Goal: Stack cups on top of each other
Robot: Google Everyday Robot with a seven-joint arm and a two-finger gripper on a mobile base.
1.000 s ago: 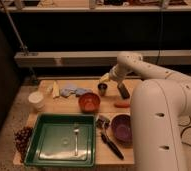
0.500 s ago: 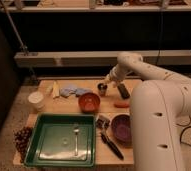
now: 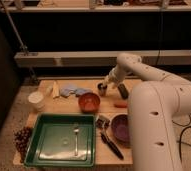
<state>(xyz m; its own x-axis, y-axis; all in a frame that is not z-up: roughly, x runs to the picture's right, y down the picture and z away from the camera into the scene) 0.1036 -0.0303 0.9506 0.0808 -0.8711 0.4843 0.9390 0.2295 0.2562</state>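
The robot's white body (image 3: 159, 125) fills the near right, just beside the right end of the worktop (image 3: 64, 106). The green tray (image 3: 59, 162) sits at the near left of the worktop with a fork (image 3: 76, 137) lying in it. A bunch of dark grapes (image 3: 23, 137) lies just left of the tray. To the tray's right is a black-handled tool (image 3: 113, 146), and just behind that the purple bowl (image 3: 120, 129). A small object (image 3: 102, 121) by the tray's far right corner is too blurred to name.

Just beyond the tray's far edge, towards its right end, stands the orange-red bowl (image 3: 89, 102). A short orange stick (image 3: 120, 105) lies to the bowl's right. Beyond the tray's far left corner stands a white tub (image 3: 36, 99).

Farther from the tray, a yellow piece (image 3: 55, 89) lies near the back edge. Beside it is a pale blue crumpled cloth, seen only as a low pale shape. The dark metal cup (image 3: 102, 90) stands upright, beyond the orange-red bowl. The gripper (image 3: 105, 85) is right at this cup's top, the arm bending back from it to the body. Whether it is clenched on the cup or released cannot be told. A dark oblong object (image 3: 123, 91) lies to the cup's right.
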